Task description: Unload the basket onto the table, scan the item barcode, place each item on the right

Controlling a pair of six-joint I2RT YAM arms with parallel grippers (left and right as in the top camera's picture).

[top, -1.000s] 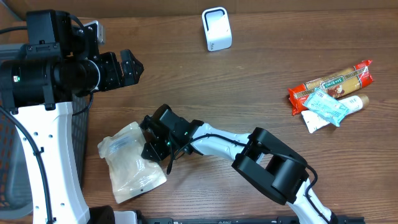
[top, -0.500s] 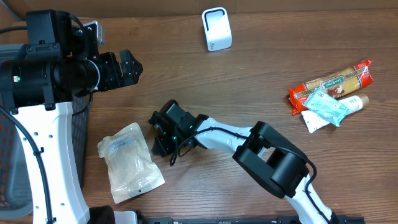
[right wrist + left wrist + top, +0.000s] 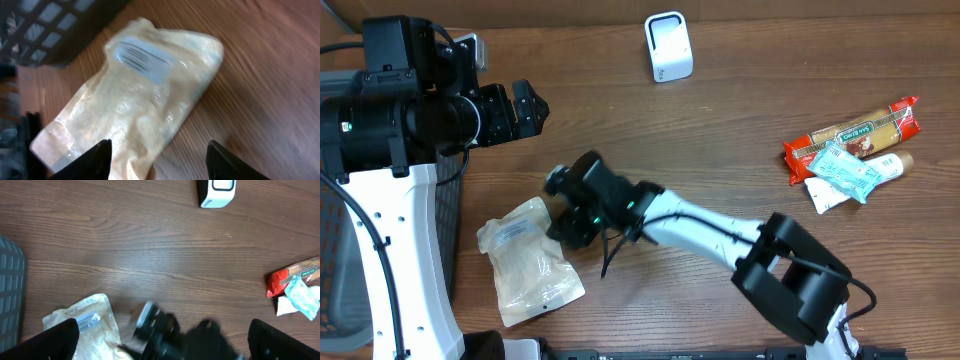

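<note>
Right tool (image 3: 558,205) spread over the clear labelled pouch (image 3: 528,262) at 8 o'clock on the wooden surface (image 3: 720,120), left tool (image 3: 162,337) spread wide, white scanner (image 3: 668,46) at 12 o'clock

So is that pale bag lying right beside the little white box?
No, the pale bag lies well apart from the white box, which stands at the table's far edge.

Right pincer (image 3: 567,207) blurred; pouch (image 3: 84,325) cut off at bottom edge.
</note>
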